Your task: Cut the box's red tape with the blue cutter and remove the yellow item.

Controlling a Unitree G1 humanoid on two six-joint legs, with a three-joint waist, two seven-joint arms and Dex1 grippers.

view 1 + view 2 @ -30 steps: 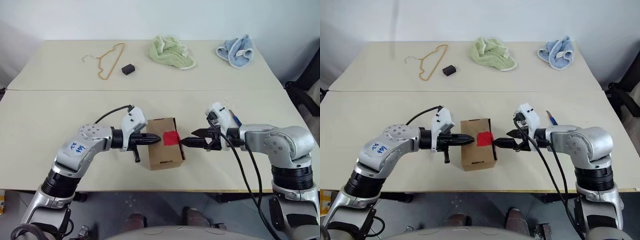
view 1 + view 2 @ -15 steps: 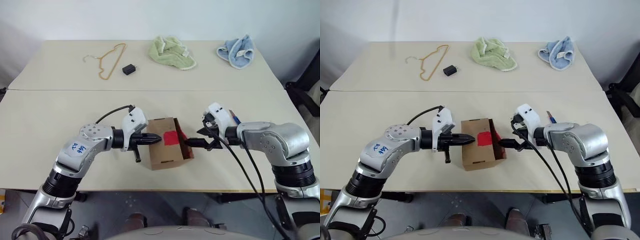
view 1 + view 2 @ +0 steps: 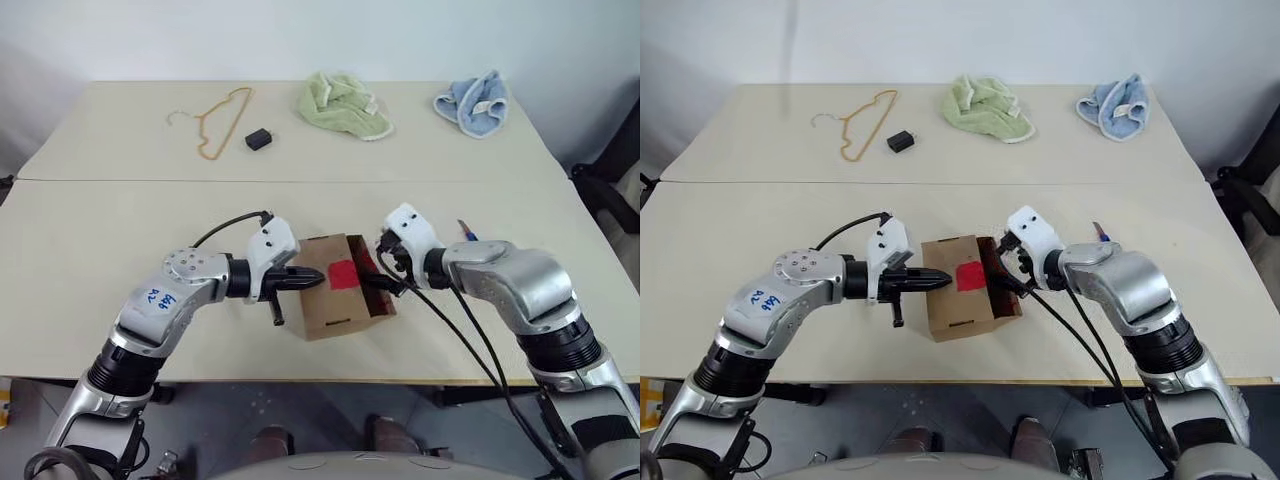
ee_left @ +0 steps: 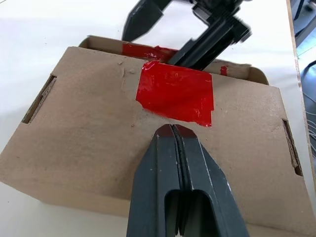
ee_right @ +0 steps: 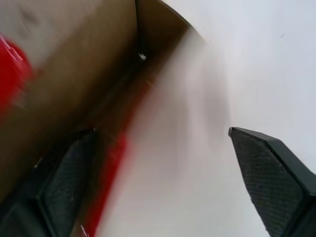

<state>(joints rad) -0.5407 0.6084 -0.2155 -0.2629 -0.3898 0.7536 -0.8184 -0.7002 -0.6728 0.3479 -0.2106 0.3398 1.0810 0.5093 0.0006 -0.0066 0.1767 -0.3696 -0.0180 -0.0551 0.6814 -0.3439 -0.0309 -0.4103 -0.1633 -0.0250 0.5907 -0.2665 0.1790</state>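
Observation:
The brown cardboard box [image 3: 330,312] lies near the table's front edge, between my two grippers. A red tape [image 3: 343,274] patch sits on its top [image 4: 175,94]. My left gripper [image 3: 314,281] is shut, its tip [image 4: 172,131] resting on the lid just beside the tape. My right gripper [image 3: 378,280] is open at the box's right side, where a flap stands ajar. One of its fingers [image 5: 59,182] is at the gap under the lid, the other outside. The blue cutter [image 3: 467,232] lies on the table behind my right forearm, mostly hidden. The yellow item is hidden.
At the table's far side lie a tan wire hanger [image 3: 222,120], a small black block [image 3: 258,139], a green cloth [image 3: 343,103] and a blue cloth [image 3: 470,100]. A seam [image 3: 150,180] runs across the table.
My right gripper has rolled and moved in from beside the box to its right edge, and the flap there has swung open. The left gripper has stayed on the lid.

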